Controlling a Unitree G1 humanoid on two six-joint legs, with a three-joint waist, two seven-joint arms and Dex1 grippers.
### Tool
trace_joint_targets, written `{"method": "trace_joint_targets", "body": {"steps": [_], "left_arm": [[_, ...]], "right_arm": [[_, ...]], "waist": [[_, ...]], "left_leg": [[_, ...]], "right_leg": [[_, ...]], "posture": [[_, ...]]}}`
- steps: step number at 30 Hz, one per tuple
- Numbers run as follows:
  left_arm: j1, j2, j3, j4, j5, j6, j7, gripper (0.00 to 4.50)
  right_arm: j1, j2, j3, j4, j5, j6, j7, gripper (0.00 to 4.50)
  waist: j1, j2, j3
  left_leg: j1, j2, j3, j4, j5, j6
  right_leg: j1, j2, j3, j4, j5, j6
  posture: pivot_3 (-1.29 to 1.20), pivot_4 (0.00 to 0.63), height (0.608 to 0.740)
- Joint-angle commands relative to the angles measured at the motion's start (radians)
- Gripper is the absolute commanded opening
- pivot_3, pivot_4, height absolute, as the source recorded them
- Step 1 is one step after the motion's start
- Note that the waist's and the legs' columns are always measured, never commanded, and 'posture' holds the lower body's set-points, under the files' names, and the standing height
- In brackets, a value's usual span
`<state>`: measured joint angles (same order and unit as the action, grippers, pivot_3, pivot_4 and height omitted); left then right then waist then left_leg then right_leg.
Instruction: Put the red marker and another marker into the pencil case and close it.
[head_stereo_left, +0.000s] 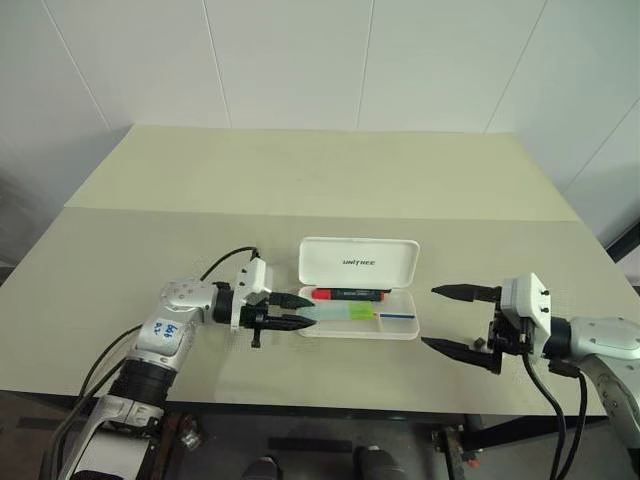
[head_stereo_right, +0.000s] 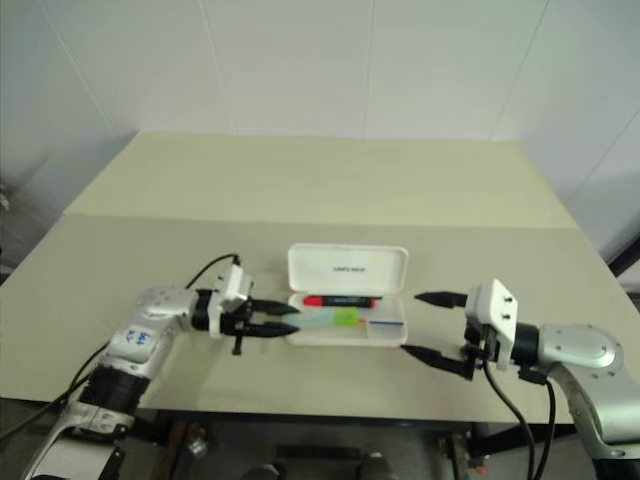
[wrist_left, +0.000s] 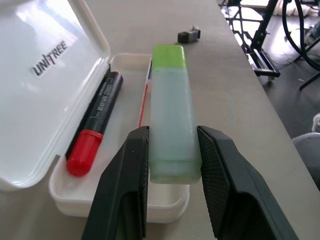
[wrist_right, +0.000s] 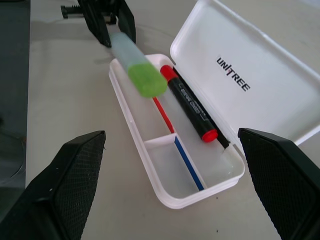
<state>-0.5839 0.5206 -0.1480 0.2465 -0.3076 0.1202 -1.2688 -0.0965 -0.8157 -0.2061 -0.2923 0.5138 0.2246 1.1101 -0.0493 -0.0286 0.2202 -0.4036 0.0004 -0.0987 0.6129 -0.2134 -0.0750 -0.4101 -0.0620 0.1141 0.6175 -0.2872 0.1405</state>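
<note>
**Red marker in, green marker over the case**

I see the red marker (wrist_left: 95, 125) already lying in the open pencil case (head_stereo_left: 405, 328) on the bench (head_stereo_left: 300, 190); my left tool (head_stereo_left: 292, 311) pinches the green marker (wrist_left: 171, 112) by its tail, level, cap out over the tray; releasing it and closing the lid remain; my right tool (head_stereo_left: 452, 317) waits spread wide just beside the case's far end.

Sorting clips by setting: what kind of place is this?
Probably an indoor lab or test room: a plain pale table against bare white panelled walls, with metal stands and cables on the floor beside it.
</note>
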Motion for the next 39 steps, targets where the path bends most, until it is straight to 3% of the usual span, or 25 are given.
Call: {"method": "trace_joint_targets", "body": {"steps": [1, 17, 27, 39], "left_arm": [[-0.036, -0.011, -0.016, 0.014, 0.024, -0.029, -0.010, 1.09], [-0.094, -0.050, -0.062, 0.122, 0.088, -0.012, -0.029, 1.09], [-0.111, -0.079, -0.042, 0.104, 0.058, -0.016, -0.029, 4.45], [-0.058, -0.018, 0.038, -0.044, -0.071, 0.065, -0.120, 4.48]], "right_arm": [[0.014, 0.004, -0.037, -0.051, 0.024, 0.004, -0.025, 4.50], [0.031, 0.008, -0.039, -0.090, 0.034, 0.000, -0.078, 4.50], [0.028, 0.020, -0.029, -0.088, 0.029, -0.009, -0.088, 4.50], [0.114, 0.028, -0.118, -0.019, 0.039, 0.019, -0.117, 4.50]], "waist": [[0.000, 0.000, 0.000], [0.007, 0.000, 0.000], [0.015, 0.000, 0.000], [0.019, 0.000, 0.000]], "left_leg": [[0.000, 0.000, 0.000, 0.000, 0.000, 0.000], [0.000, 0.000, 0.000, 0.000, 0.000, 0.000], [0.000, 0.000, 0.000, 0.000, 0.000, 0.000], [0.000, 0.000, 0.000, 0.000, 0.000, 0.000]], "right_leg": [[0.000, 0.000, 0.000, 0.000, 0.000, 0.000], [0.000, 0.000, 0.000, 0.000, 0.000, 0.000], [0.000, 0.000, 0.000, 0.000, 0.000, 0.000], [0.000, 0.000, 0.000, 0.000, 0.000, 0.001]], "posture": [[0.00, 0.150, 0.740], [0.00, 0.150, 0.740], [0.00, 0.150, 0.740], [0.00, 0.150, 0.740]]}}
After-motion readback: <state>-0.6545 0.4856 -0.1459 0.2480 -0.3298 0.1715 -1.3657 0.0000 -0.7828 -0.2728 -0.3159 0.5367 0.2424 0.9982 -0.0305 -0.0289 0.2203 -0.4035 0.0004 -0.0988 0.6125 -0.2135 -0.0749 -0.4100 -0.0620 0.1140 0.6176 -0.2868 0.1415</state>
